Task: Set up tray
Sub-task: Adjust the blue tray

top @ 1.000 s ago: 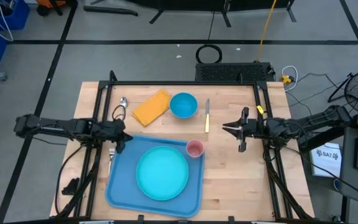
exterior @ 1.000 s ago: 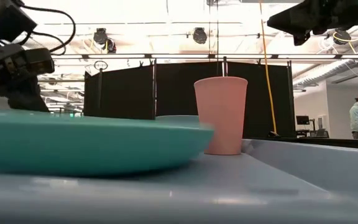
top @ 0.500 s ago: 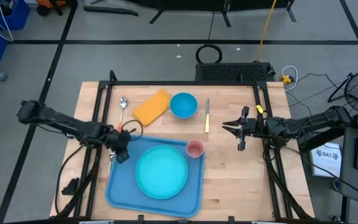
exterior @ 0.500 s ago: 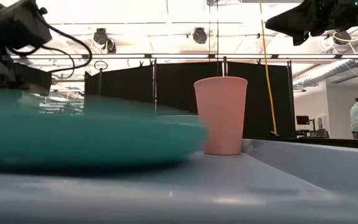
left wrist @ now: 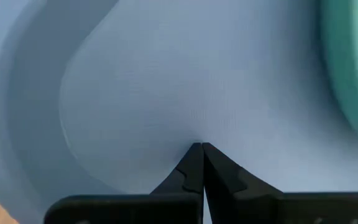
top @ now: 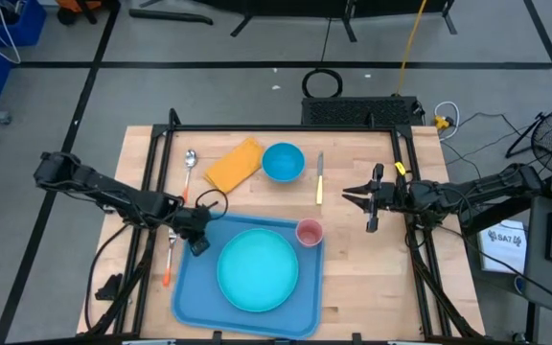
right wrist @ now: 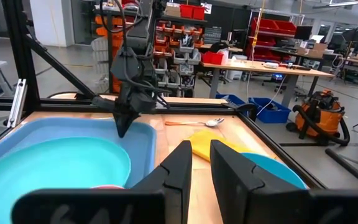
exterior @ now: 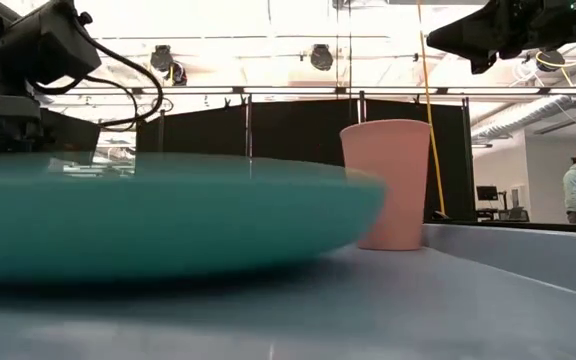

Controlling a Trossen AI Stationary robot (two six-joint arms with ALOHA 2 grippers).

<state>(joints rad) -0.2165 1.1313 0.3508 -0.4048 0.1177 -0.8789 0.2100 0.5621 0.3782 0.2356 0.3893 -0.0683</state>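
On the worktop's near half lay the tray (top: 192, 305), carrying the plate (top: 257, 271) and pink cup (top: 309, 232); bowl (top: 283, 161), napkin (top: 233, 165), knife (top: 320, 178) and spoon (top: 190, 160) remained outside. The left gripper (top: 199, 245), clenched, pressed the tray's far-left corner; the right gripper (top: 351, 198) hovered slightly parted, empty.

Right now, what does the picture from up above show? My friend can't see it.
The left end effector, shut, presses at the corner of a light-blue tray holding a teal plate and a pink cup. Behind the tray lie a spoon, yellow napkin, blue bowl and knife. The right end effector waits on the right.
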